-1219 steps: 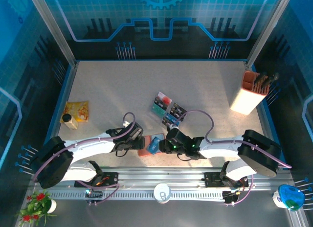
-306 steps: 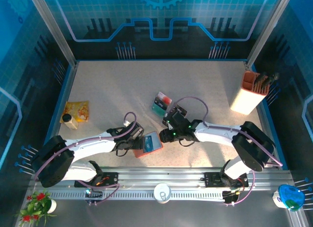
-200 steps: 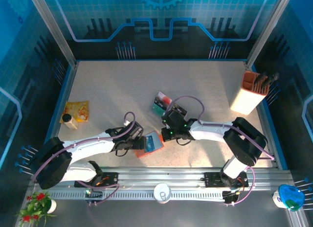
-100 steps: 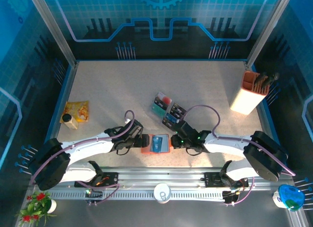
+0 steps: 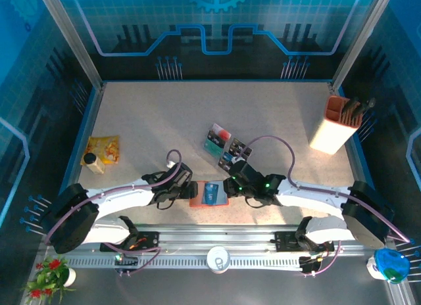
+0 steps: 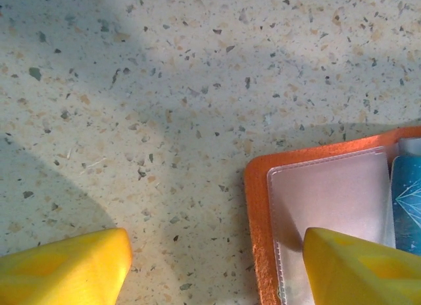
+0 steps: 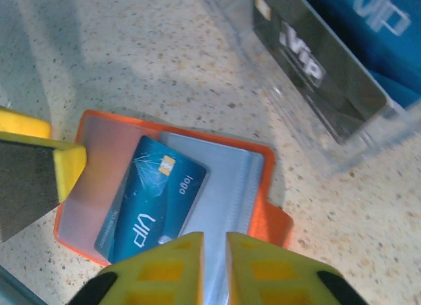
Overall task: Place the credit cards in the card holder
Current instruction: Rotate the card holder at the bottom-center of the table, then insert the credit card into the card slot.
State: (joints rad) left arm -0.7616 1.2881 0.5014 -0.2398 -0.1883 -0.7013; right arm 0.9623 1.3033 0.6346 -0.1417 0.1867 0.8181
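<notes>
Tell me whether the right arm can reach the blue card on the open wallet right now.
Probably yes. The right gripper, jaws almost shut, hangs just by the card holder, and the blue card lies uncovered right ahead of it. The left gripper stands at the holder's other end, off the card.

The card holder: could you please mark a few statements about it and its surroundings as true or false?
The card holder lies open on the table. True.
A red card lies on it. False: the card is blue.
The left pincer stands open. True.
The clear tray is empty. False: the clear tray holds cards, a black card among them.
The right pincer is spread wide. False: the right pincer's fingers are nearly together.
</notes>
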